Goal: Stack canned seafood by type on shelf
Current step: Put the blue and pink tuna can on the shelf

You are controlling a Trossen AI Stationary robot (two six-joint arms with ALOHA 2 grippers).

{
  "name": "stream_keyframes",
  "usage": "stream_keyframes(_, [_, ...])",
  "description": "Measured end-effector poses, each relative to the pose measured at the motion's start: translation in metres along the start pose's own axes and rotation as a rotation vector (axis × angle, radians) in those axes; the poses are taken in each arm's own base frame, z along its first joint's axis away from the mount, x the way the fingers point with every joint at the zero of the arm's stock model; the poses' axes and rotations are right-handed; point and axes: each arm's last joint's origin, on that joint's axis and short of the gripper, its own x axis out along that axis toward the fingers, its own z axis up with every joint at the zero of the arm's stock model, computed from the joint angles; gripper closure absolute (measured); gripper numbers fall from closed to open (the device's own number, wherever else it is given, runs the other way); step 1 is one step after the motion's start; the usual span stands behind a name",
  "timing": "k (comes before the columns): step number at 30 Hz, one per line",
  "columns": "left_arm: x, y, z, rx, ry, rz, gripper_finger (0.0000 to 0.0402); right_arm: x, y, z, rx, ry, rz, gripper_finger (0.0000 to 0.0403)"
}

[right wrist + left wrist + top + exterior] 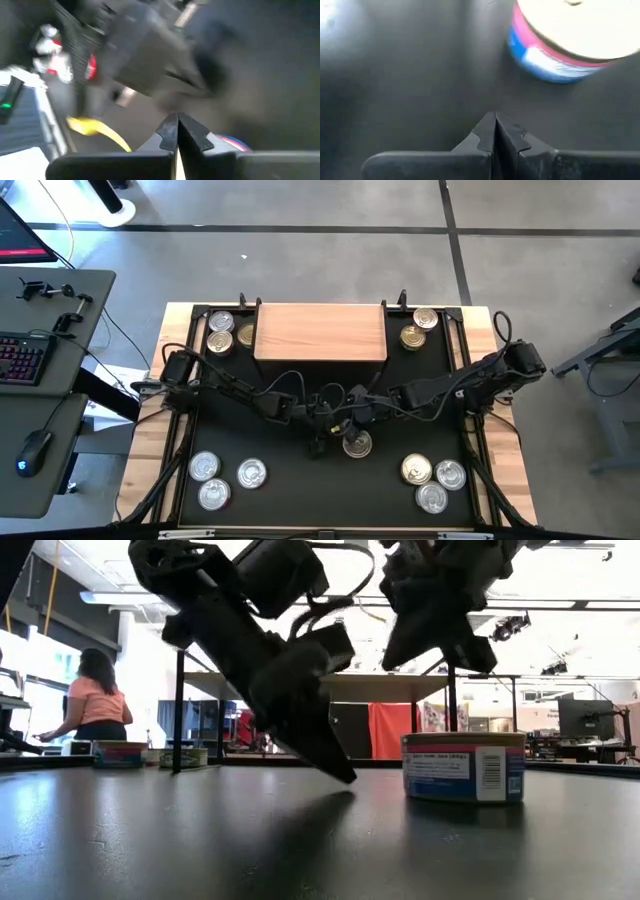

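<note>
1. Both arms meet mid-worktop; left gripper (495,131) closed, empty; right gripper (176,131) closed, empty, over centre can (357,444).
2. Shelf (320,332) bare; other cans (432,483) around mat.
3. Risk: closed jaws knock can; arms collide.

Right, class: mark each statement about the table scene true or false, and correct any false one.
1. The shelf has cans stacked on top. False: its top is bare.
2. The left gripper is shut. True.
3. One can lies alone mid-mat between the arms. True.
4. The right gripper holds a can. False: it is shut on nothing.
5. Three cans sit at the mat's near left corner. True.
</note>
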Motion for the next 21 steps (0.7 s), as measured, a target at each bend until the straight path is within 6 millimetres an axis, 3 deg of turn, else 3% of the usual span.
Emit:
stream_keyframes(3, [-0.010,-0.005,0.005,0.017,0.002,-0.083,0.0401,-0.004,-0.011,-0.014,-0.031,0.137,-0.126,0.0403])
stream_keyframes(6, [-0.012,-0.023,0.001,0.053,0.001,-0.114,0.0401,-0.007,-0.024,-0.030,-0.046,0.230,-0.261,0.0403])
stream_keyframes(11, [-0.004,-0.052,-0.012,0.101,-0.046,-0.134,0.0401,0.000,-0.044,-0.052,0.047,0.266,-0.226,0.0403])
stream_keyframes(14, [0.001,-0.048,-0.011,0.088,-0.084,-0.072,0.0401,0.010,-0.057,-0.062,0.105,0.275,-0.183,0.0403])
stream_keyframes(17, [0.005,-0.038,-0.005,0.062,-0.117,-0.044,0.0401,0.014,-0.054,-0.060,0.131,0.217,-0.115,0.0403])
stream_keyframes(21, [0.007,-0.028,-0.003,0.051,-0.105,-0.063,0.0401,0.017,-0.060,-0.059,0.135,0.196,-0.155,0.0403])
